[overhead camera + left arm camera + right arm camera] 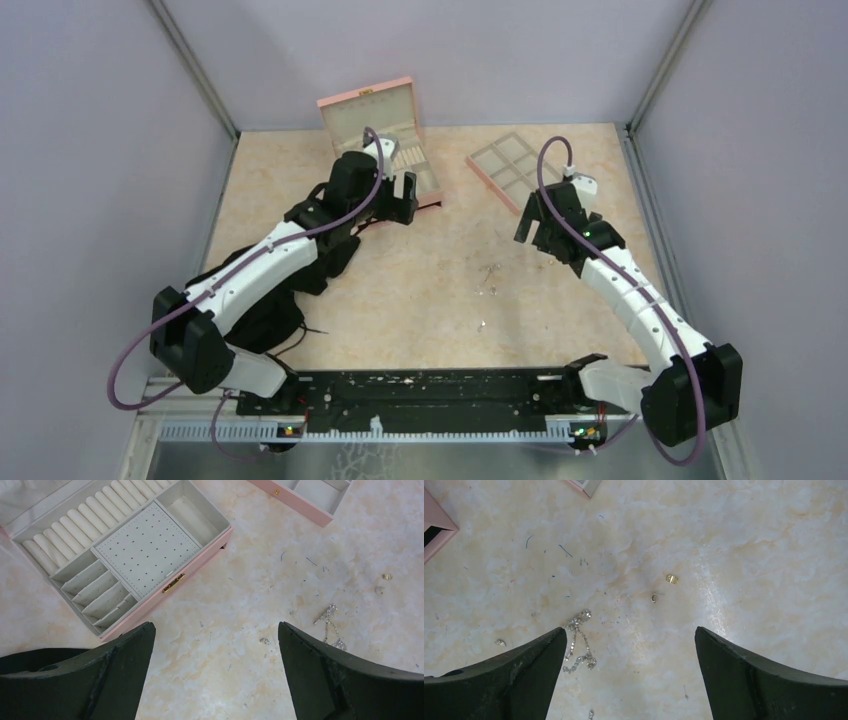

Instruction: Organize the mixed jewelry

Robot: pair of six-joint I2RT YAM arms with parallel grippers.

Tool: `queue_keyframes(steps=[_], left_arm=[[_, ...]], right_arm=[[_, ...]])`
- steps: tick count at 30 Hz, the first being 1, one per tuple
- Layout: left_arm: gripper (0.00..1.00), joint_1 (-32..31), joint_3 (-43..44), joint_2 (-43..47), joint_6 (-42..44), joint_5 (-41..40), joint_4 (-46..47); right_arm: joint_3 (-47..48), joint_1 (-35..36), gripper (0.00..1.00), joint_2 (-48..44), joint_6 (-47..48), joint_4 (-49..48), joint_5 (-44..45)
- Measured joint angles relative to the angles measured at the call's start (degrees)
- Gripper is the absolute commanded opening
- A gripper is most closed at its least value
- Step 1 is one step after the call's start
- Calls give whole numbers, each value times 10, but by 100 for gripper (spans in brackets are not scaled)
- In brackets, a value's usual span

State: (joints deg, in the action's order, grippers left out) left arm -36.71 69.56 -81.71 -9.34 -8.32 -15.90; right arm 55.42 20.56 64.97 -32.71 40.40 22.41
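Observation:
The mixed jewelry lies loose on the marbled table: a thin silvery chain (579,642) with a small silvery speck (500,642) to its left, a gold stud (672,579) and a dark bead (654,598). In the top view the pieces (489,277) glint mid-table. The chain also shows in the left wrist view (330,625). My left gripper (215,630) is open and empty, just in front of the pink hinged box (140,550). My right gripper (630,632) is open and empty above the table, with the chain beside its left finger (524,670).
The pink hinged box (385,140) stands open at the back centre, cream lining showing. The flat pink-rimmed six-compartment tray (510,168) lies at the back right, its corner in the left wrist view (310,495). Grey walls enclose the table on three sides.

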Motion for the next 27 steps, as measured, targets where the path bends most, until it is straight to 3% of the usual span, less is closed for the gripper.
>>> queue_keyframes(steps=[16,20,24,27], left_arm=[[99,0,-27,2,-7,-3,-9],[99,0,-53,3,-26,-5,-11],[99,0,-71,3,-48,-17,-21],[99,0,-72,3,-59,-39,-26]], right_arm=[[-35,0,94,0,-40,-15,-35],[-40,6,80,1,-40,-27,-63],[-36,56,66,32,-40,-41,-70],[-27,83,60,80,-39,-47,-81]])
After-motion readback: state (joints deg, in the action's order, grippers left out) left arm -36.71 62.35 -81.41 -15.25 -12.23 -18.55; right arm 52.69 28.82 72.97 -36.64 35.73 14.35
